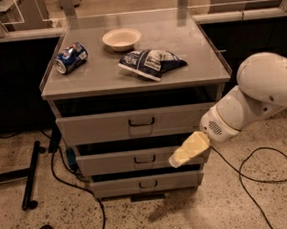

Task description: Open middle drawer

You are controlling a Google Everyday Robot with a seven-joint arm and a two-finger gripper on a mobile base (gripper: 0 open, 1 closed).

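The middle drawer (117,162) is a pale-grey front with a small dark bracket handle (144,159), set between a taller top drawer (104,127) and a narrower bottom drawer (124,186). It looks closed, with a dark gap above it. My gripper (180,158) comes in from the right on a white arm (262,96). Its yellowish tip hangs in front of the right end of the middle drawer, to the right of the handle.
On the cabinet top (95,75) lie a blue can on its side (70,57), a small white bowl (122,38) and a dark blue snack bag (150,63). Cables (269,175) trail on the speckled floor. A black stand leg (31,181) lies at left.
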